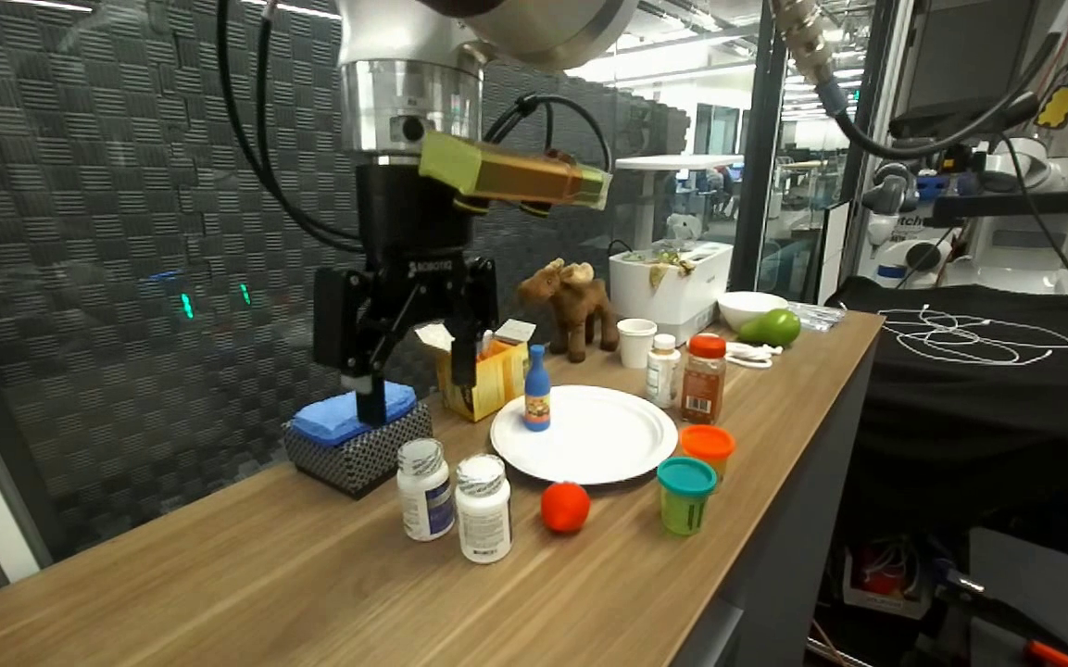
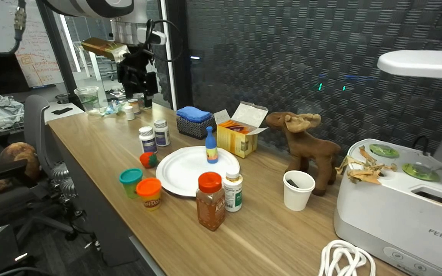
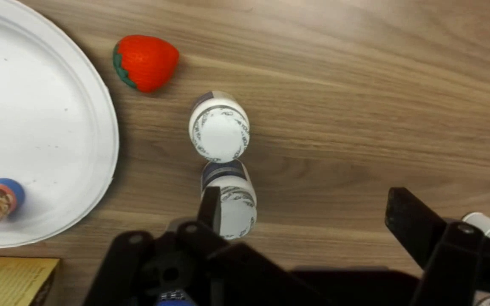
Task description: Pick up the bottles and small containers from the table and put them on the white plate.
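Jaws spread wide, empty. Blue toy bottle (image 1: pixel 538 396) stands on the white plate (image 1: pixel 603 435) (early days imo); pill bottles (image 1: pixel 484 517), spice jar (image 1: pixel 703 387) and, nearest the counter's (image 1: pixel 265 579) open edge, Play-Doh tubs (image 2: pixel 151 197) left.

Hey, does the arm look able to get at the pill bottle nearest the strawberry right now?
Probably yes. The hand is open, and nothing covers that pill bottle in the wrist view. A second pill bottle stands close beside it, though, so squeezing in between them may be tight.
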Controlling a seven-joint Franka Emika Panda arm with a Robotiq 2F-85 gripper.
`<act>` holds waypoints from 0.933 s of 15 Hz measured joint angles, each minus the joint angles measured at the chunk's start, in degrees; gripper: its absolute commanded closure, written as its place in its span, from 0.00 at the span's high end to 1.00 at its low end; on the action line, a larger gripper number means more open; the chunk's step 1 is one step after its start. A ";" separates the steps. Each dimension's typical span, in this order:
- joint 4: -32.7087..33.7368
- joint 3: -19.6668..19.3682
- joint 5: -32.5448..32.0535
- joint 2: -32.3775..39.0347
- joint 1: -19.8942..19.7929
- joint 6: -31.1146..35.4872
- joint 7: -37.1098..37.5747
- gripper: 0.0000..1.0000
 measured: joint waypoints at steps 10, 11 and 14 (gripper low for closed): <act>3.17 -0.14 -1.29 6.03 0.49 0.11 -6.12 1.00; 3.47 -0.28 -1.44 6.37 0.45 0.11 -6.29 1.00; 4.48 -0.95 -3.19 7.38 0.42 0.67 -6.35 1.00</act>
